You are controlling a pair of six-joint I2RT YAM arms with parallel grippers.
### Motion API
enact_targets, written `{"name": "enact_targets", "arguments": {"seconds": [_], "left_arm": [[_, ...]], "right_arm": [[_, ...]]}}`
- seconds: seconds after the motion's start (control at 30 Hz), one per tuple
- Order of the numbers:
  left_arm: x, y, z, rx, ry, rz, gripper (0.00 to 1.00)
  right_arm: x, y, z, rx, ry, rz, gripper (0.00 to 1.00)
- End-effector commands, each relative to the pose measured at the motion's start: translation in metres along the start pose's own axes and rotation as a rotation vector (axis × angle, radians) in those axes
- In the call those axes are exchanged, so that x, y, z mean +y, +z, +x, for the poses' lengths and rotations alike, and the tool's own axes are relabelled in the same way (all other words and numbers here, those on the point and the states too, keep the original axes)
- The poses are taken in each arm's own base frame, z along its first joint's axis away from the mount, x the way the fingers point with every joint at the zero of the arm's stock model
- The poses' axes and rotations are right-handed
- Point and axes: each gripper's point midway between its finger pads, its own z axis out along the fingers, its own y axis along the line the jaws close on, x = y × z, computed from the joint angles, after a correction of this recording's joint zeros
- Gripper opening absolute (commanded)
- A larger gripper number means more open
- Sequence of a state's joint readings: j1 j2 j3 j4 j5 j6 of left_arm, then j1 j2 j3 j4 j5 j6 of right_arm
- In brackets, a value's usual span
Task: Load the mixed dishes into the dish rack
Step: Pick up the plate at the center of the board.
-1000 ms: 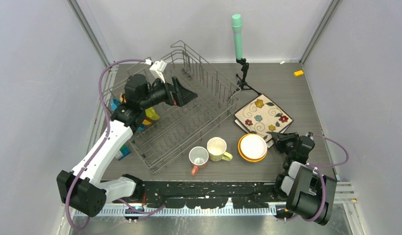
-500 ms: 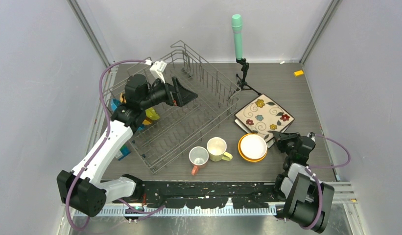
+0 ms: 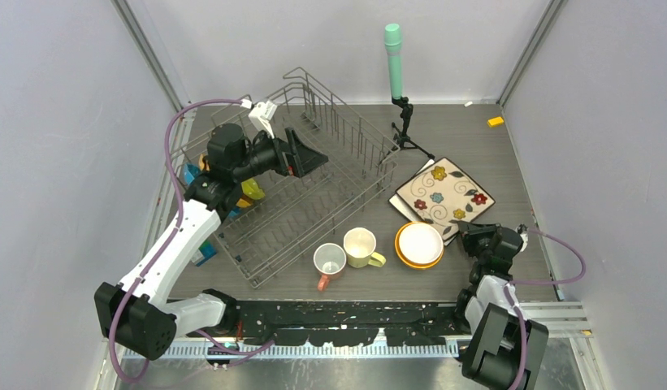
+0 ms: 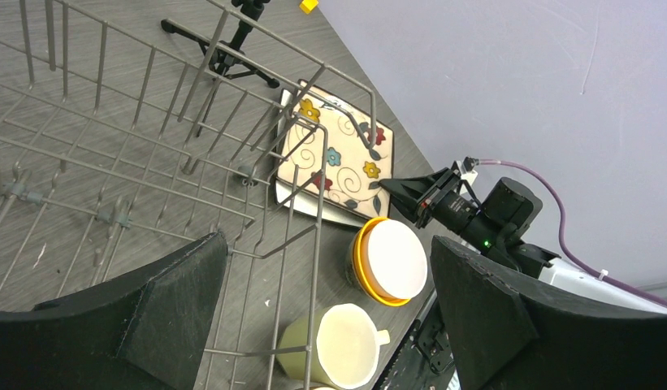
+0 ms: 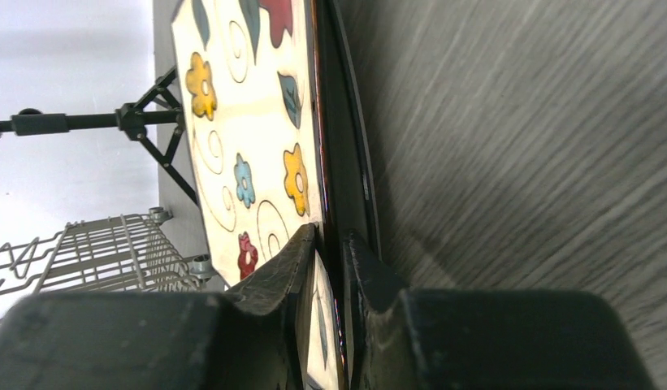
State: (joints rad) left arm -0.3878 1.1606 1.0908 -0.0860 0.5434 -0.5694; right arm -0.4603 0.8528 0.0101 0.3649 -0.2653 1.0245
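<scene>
Right claw: I see it clamped on the plate, at its near edge.
Left claw: spread wide above the rack.
Bowls: just beside that edge.

Green-topped cylinder on a little black tripod at the far side, tiny yellow block far right.
</scene>
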Motion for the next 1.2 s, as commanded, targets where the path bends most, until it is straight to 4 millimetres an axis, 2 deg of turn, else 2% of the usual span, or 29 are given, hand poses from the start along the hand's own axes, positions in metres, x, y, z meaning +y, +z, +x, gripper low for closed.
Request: {"name": "enact_targets", "arguments": {"seconds": [0.0,0.13,0.3,0.53,0.9,1.03,1.1,1.17], "left_arm": [[-0.007,0.001,-0.008,-0.033,0.022,0.037,0.98],[-0.006,0.002,-0.007,-0.031,0.019,0.036,0.98],[-0.007,0.001,-0.007,-0.03,0.02,0.037,0.98],[-0.005,0.002,-0.006,-0.028,0.016,0.033,0.98],[-0.006,0.001,-0.006,-0.03,0.017,0.031,0.98],[-0.005,0.001,-0.006,-0.029,0.017,0.031,0.98],[-0.005,0.001,-0.006,-0.03,0.018,0.031,0.98],[-0.005,0.002,-0.006,-0.027,0.015,0.031,0.98]], "right_arm": [[-0.003,0.004,-0.006,-0.032,-0.005,0.009,0.24],[0.008,0.009,-0.001,0.033,-0.028,-0.023,0.27],[0.005,0.018,0.006,0.087,-0.014,-0.019,0.35],[0.006,0.027,0.019,0.183,0.008,-0.042,0.36],[0.012,0.028,0.019,0.21,-0.048,-0.053,0.44],[0.019,0.028,0.018,0.224,-0.077,-0.073,0.46],[0.018,0.028,0.019,0.232,-0.078,-0.07,0.44],[0.014,0.029,0.021,0.238,-0.068,-0.06,0.36]]}}
